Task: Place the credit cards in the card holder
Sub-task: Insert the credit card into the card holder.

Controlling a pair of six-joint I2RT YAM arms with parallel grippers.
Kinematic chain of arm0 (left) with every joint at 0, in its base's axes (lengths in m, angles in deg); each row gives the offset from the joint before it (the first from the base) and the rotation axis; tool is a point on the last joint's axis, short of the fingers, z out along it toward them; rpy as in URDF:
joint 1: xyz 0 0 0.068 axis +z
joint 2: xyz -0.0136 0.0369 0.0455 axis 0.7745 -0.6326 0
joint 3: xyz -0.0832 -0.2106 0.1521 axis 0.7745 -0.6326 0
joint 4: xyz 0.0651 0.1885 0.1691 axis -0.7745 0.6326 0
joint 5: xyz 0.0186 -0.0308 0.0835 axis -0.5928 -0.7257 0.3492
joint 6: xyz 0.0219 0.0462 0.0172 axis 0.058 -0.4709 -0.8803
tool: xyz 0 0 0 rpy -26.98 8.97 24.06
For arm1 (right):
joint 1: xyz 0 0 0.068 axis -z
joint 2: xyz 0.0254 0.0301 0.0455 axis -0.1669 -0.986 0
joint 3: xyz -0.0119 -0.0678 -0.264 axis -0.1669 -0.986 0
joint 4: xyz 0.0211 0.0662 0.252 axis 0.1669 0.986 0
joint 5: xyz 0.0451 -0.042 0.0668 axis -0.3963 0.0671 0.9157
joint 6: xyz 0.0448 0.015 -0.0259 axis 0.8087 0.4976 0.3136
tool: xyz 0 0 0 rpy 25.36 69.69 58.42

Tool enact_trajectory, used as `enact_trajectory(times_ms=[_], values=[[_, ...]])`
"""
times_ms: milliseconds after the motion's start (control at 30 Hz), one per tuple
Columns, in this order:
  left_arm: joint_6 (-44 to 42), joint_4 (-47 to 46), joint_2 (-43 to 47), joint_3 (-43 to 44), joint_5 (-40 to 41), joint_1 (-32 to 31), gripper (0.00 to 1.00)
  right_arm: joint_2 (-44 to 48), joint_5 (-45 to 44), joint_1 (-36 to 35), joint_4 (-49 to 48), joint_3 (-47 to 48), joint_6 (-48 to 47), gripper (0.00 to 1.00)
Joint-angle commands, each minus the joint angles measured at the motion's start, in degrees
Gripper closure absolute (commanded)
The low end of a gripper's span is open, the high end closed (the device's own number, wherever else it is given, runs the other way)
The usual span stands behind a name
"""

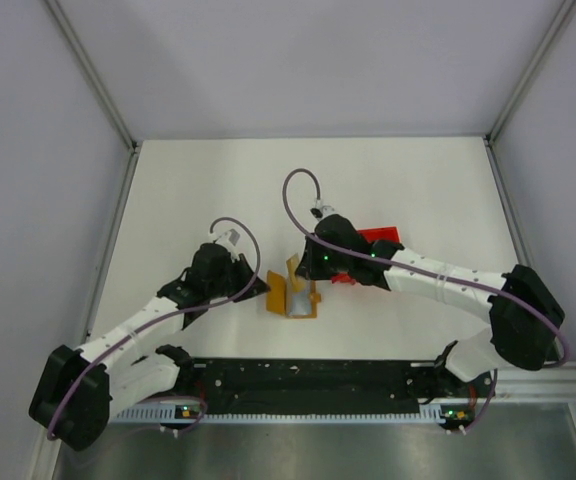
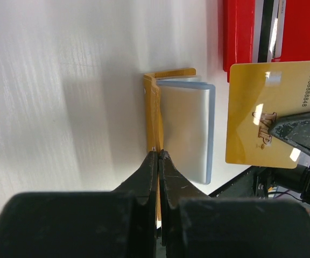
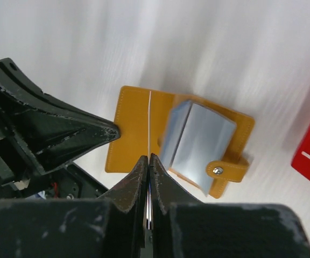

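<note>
On the white table [image 1: 418,180], a red tray [image 1: 378,238] sits right of centre. The card holder [image 1: 290,296] is open mid-frame, with the left gripper [image 2: 159,155] clamped on its cover. The right gripper [image 3: 148,159] pinches a yellow credit card [image 2: 270,115] above it (held near one edge), so the card may pivot and snag the sleeve lip.

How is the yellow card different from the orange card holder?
The yellow card is one flat sheet with a number and VIP printed on it; the card holder is folded open, with grey-blue leaves and a snap tab. The right pincer holds the card edge-on over the holder; the left pincer pinches the holder's flap by its edge. Both are yellow-orange rectangles, each gripped by a shut pincer.
</note>
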Motion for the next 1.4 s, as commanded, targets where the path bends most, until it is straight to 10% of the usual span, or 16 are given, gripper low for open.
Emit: enact_trajectory(times_ms=[0, 1367], values=[[1.19, -1.29, 1.20, 1.07, 0.19, -0.32, 1.00, -0.30, 1.42, -1.25, -3.33, 0.58, 2.90, 1.00], [2.07, -0.42, -5.74, -5.87, 7.66, -0.58, 1.00, -5.04, 3.87, 2.09, -3.33, -5.75, 2.81, 1.00]])
